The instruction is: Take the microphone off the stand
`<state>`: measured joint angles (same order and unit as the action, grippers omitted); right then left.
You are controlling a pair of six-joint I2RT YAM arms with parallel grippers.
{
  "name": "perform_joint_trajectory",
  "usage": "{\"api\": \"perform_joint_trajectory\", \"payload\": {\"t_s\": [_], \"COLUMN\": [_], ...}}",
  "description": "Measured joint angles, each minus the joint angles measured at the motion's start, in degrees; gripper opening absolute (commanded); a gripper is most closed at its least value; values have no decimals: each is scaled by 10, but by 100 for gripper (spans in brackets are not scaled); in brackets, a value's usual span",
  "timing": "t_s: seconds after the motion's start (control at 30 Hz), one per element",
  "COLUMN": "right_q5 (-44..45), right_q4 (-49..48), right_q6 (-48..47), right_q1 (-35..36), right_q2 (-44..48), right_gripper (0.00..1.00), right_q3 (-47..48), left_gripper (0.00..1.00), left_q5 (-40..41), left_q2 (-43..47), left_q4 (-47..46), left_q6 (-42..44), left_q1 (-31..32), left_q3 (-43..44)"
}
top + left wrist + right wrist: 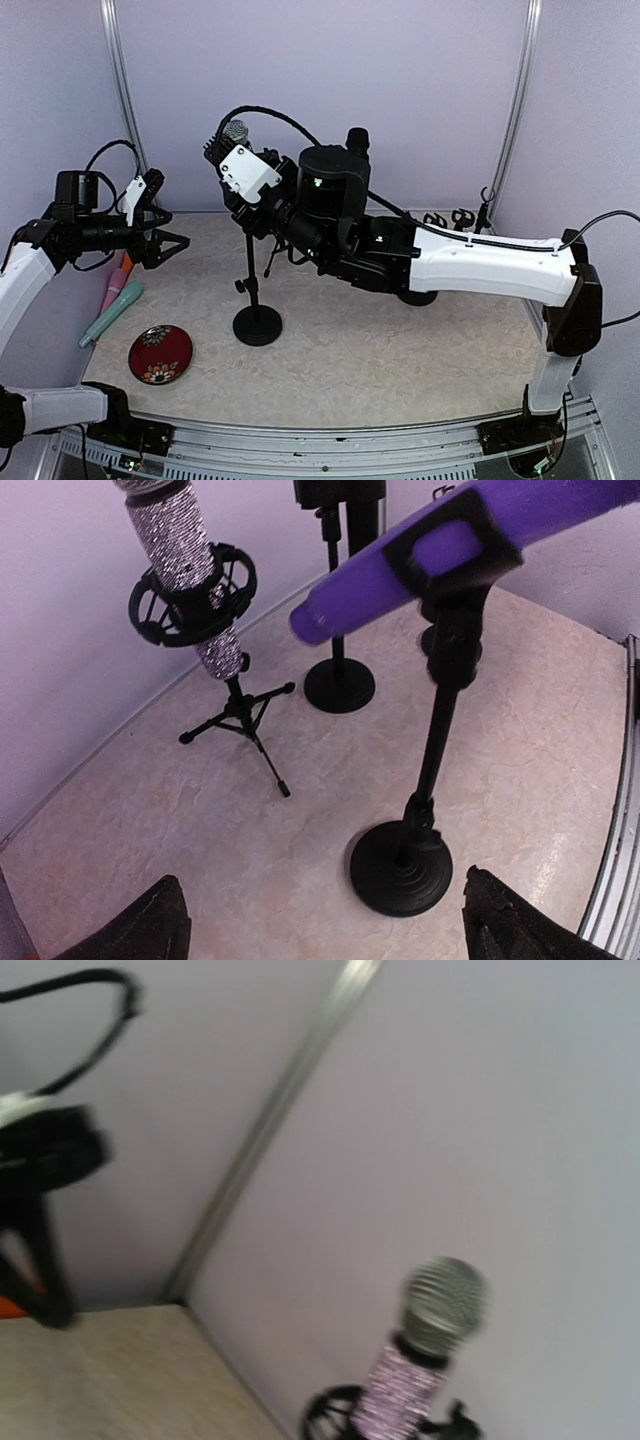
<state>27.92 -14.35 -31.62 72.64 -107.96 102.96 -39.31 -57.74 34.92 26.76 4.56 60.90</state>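
A purple microphone (420, 550) lies tilted in the clip of a black round-base stand (402, 865). In the top view the stand (257, 325) rises under my right wrist, which hides the purple microphone. My right gripper (218, 152) is at the top of the stand; its fingers do not show clearly, and its own view is blurred. My left gripper (172, 232) is open and empty, left of the stand. Its fingertips (150, 925) frame the stand's base from a distance.
A glitter microphone (185, 550) with a silver head (440, 1305) stands in a shock mount on a small tripod near the back wall (235, 130). A second round-base stand (340, 685) is behind. A teal microphone (110, 312), a pink one (112, 290) and a red plate (160, 353) lie at the left.
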Motion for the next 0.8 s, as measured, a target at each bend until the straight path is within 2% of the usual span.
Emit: {"api": "perform_joint_trajectory", "payload": {"t_s": [0.2,0.47,0.6,0.8], "right_q5": [-49,-65,-56,-44], "right_q4": [-13,-37,-66,-106], "right_q6": [-7,-18,-38,-60], "right_q1": [1,13,27,42], "right_q2": [-21,-32,-45,-62], "right_gripper": [0,0,0,0], "right_q3": [7,7,5,5], "left_gripper": [81,72,62,43], "left_q5": [-49,-86,-98,-100], "left_q2": [-8,-67,-77,-83], "left_q4": [-60,-99,-109,-125], "left_q6": [-44,-90,-107,-120], "left_q1": [49,83,113,119], "left_q3": [-6,-9,-11,-18]}}
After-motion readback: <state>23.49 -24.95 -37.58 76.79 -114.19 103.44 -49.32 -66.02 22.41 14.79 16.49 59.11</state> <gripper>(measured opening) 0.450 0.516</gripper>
